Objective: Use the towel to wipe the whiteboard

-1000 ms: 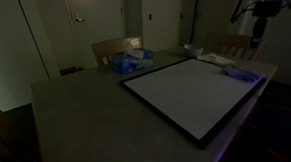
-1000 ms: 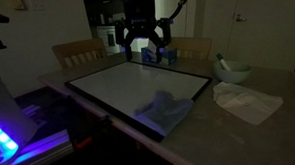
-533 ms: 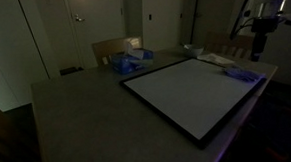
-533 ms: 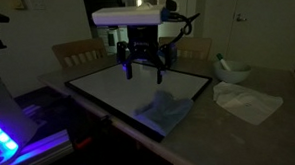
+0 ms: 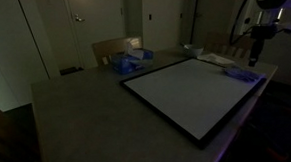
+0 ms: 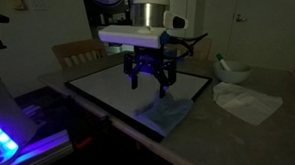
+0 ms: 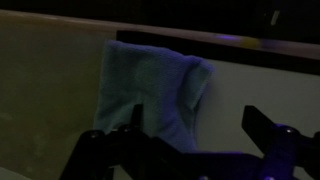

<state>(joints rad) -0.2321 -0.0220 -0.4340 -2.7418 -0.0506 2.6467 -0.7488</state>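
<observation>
- Gripper [image 6: 151, 84]: a Robotiq two-finger tool with its jaws spread wide and holding nothing. It hangs just above the whiteboard [image 6: 113, 92], over the towel [image 6: 165, 112]. In the wrist view the fingers [image 7: 135, 128] stand well apart, with the towel [image 7: 150, 85] lying between and beyond them.
- Towel: blue and bunched, lying on the whiteboard near one corner, close against the dark frame [image 6: 179, 123]. It has not yet been grasped.
- Risk 1, weak grasp: if the gripper comes down off-centre, it would likely pinch only one thin fold. The cloth could then slip free once the wiping drag begins.
- Risk 2, hard contact: going too deep could drive the fingertips into the whiteboard surface. That might scrape it or shift the board across the table [image 5: 77, 105].
- Risk 3, edge loss: the towel sits near the whiteboard's frame. A stroke toward that edge may snag the cloth on the frame or carry it off the whiteboard.
- Risk 4, poor visibility: the room is dim and the towel's folds are hard to read, so the grasp height is uncertain.
- Risk 5, wrong cloth: a white cloth [image 6: 246, 100] lies on the table just beside the whiteboard and could be mistaken for the wiping towel.
</observation>
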